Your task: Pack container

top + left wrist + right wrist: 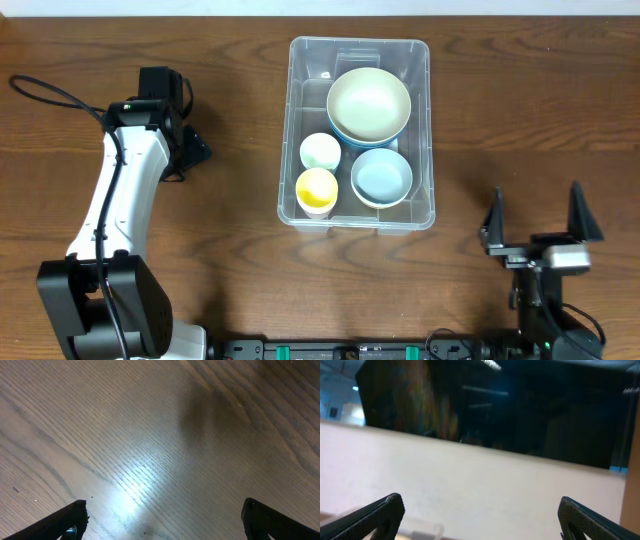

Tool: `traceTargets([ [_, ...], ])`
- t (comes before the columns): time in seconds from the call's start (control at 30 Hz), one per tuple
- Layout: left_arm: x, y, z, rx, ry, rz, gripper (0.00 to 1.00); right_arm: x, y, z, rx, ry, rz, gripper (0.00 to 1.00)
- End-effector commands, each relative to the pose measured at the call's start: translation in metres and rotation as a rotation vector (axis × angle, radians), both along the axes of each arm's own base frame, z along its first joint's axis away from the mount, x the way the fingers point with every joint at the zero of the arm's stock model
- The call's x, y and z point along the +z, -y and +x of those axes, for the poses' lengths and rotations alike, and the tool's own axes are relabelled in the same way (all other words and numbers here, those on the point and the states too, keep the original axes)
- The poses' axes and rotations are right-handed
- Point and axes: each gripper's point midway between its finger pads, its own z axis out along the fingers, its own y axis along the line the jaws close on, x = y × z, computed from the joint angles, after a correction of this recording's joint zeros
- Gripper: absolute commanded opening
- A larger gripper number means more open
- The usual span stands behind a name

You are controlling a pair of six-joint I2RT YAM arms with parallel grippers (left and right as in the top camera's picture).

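Left gripper [162, 515]: fingers spread wide, nothing between them, bare wood table [150, 435] below. Right gripper [537, 228]: fingers wide apart, empty. Container [292, 150] mid-table between the arms, apart from both; holds cream bowl [368, 103], blue bowl [381, 176], white cup [320, 151], yellow cup [316, 188]

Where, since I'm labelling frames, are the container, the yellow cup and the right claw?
container [289, 130], overhead view, its left wall.
yellow cup [316, 190], overhead view, its inside.
right claw [537, 200], overhead view, midway between fingertips.
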Motion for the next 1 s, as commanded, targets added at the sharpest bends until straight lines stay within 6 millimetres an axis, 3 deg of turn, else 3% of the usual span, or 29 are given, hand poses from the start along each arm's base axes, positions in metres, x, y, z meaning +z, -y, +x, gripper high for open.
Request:
traceTargets([
  [0.0,0.001,-0.002,-0.001,0.001,-0.001,0.012,0.98,-0.017,-0.001,0.003,0.000,-0.015,-0.016,0.99],
  [0.67,0.001,-0.002,-0.001,0.001,-0.001,0.012,0.98,-0.127,0.000,0.030,0.003,-0.409,-0.017,0.99],
  [0.97,0.001,-0.002,-0.001,0.001,-0.001,0.012,0.98,-0.151,0.000,0.030,0.004,-0.507,-0.014,0.99],
])
